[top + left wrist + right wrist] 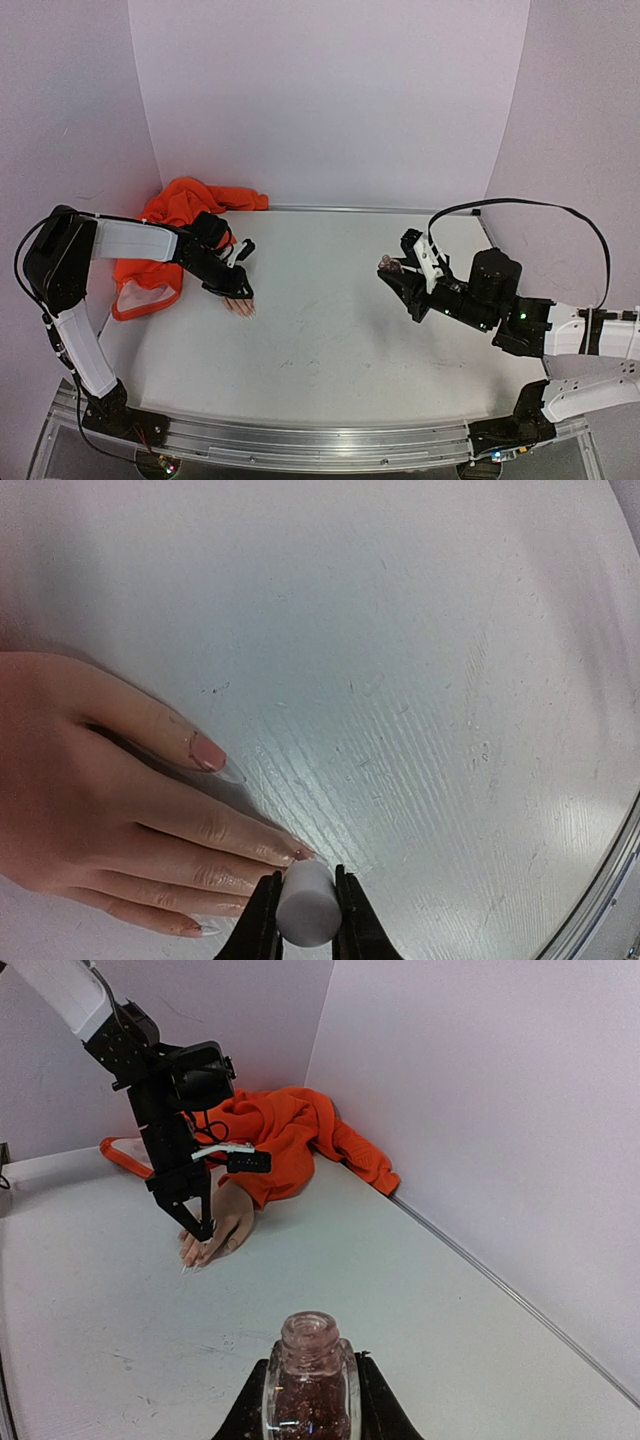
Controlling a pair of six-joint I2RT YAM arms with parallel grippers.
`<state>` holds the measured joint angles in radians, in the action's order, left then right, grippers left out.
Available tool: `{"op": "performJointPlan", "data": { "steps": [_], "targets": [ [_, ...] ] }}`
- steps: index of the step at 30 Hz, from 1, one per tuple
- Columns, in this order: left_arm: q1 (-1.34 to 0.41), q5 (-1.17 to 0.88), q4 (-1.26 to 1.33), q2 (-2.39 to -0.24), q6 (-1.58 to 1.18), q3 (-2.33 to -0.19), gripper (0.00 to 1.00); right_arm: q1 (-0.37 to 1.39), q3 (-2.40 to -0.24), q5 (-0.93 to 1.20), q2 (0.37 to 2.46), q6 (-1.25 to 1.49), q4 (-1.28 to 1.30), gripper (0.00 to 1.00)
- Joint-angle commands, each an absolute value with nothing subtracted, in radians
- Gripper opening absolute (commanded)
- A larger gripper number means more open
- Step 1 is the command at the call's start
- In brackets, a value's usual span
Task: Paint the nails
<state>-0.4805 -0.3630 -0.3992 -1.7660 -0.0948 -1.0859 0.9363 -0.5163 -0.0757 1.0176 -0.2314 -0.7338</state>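
White table [330, 345], scuffed; lilac walls [330, 100] on three sides; mannequin hand [239, 306], flesh-coloured, lying flat on the table at left, wrist in an orange sleeve [180, 215] bunched against the back-left wall; nails [207, 752], long and pale, at the fingertips, one showing pink; left jaws clenched on a small white cap [308, 908], held just at one fingertip of the hand; right jaws clenched on a glass bottle [311, 1390], upright, uncapped, with glittery reddish contents, at the right side, well apart from the hand.
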Motion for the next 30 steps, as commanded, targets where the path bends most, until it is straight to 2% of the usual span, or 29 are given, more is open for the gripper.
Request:
{"op": "performJointPlan", "data": {
  "steps": [1, 30],
  "targets": [
    [-0.472, -0.359, -0.367, -1.763, -0.083, -1.093, 0.00, 0.929, -0.524, -0.074, 1.009, -0.229, -0.814, 0.00],
    [-0.469, -0.379, -0.356, -1.792, -0.085, -1.097, 0.00, 0.928, -0.520, -0.072, 1.009, -0.225, -0.815, 0.00]
  ]
}}
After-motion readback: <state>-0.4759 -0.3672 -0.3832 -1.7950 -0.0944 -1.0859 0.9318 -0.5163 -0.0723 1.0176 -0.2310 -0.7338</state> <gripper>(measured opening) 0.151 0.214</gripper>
